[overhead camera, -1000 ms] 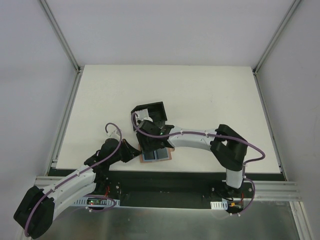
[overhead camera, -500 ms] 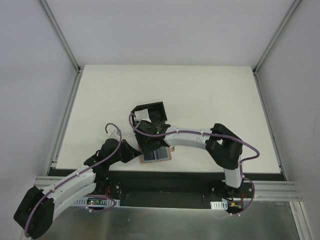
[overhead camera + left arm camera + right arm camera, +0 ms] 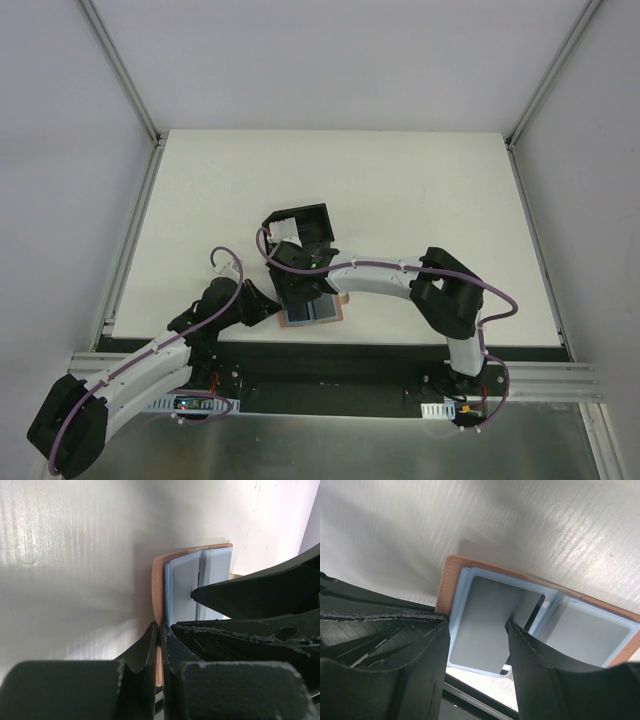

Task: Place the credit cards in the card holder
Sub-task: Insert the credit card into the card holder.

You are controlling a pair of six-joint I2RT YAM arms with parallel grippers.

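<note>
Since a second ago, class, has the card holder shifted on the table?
No. The card holder lies at the same spot by the table's near edge.

No text, label or number is legible.

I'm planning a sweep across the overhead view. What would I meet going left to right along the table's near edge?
Left claw → card holder → right arm's elbow.
</note>
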